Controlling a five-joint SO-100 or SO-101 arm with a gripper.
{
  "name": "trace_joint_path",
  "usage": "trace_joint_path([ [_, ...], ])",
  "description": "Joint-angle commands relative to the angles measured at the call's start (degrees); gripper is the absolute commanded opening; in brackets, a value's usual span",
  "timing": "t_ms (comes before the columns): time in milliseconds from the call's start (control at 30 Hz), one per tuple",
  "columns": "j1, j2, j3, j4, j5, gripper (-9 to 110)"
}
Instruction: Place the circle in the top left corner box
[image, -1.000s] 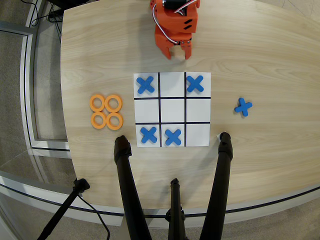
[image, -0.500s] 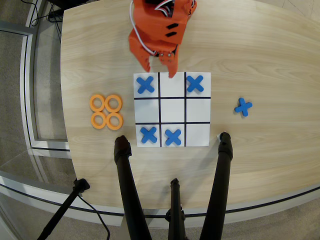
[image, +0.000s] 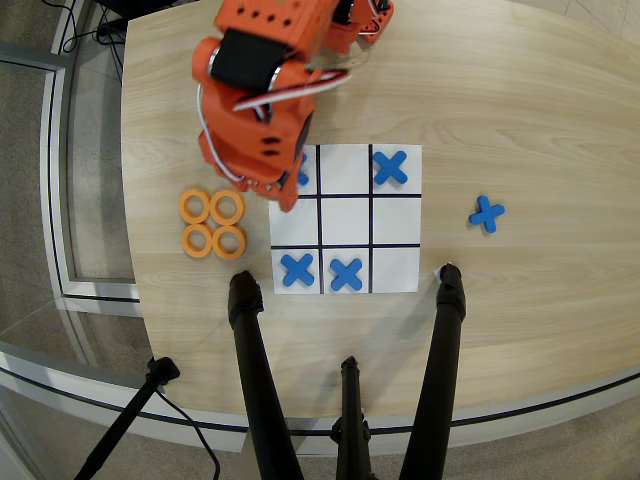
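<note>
So in the overhead view the orange arm (image: 265, 85) reached in from the top edge of the table (image: 520, 90) and hung over the upper left part of the paper grid (image: 345, 218). The gripper (image: 268, 190) sat at the grid's left border, its fingertips pointing down-frame, right between the grid and the rings. I honestly couldn't tell how wide the claw was, since the arm's body blocked most of it from above. Nothing looked to be in it.

The four orange rings (image: 212, 223) were packed in a two-by-two block on bare wood just left of the grid, touching each other, near the table's left edge. The closest one, the circle (image: 227, 207), was just beside the gripper tips but apart from them.

On the grid, blue crosses sat in the upper right cell (image: 390, 167), the lower left cell (image: 297, 270) and the lower middle cell (image: 346, 274). The upper left cell was mostly hidden under the arm, with a bit of blue peeking out. The lower right corner cell (image: 396, 269) was plain white. A spare cross (image: 487, 213) lay on the wood well right of the grid.

Three black tripod legs (image: 448, 330) crowded the bottom edge, two of them ending close to the grid's lower corners. The right side of the table was wide open wood.
</note>
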Motion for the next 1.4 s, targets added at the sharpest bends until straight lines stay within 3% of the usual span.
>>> trace_joint_path([
  [0, 2.29, -4.04, -0.53, -5.27, -0.79, 20],
  [567, 6.42, -23.03, -5.01, -16.35, -1.93, 20],
  [1367, 5.80, -35.24, -12.04, -20.57, -1.93, 20],
])
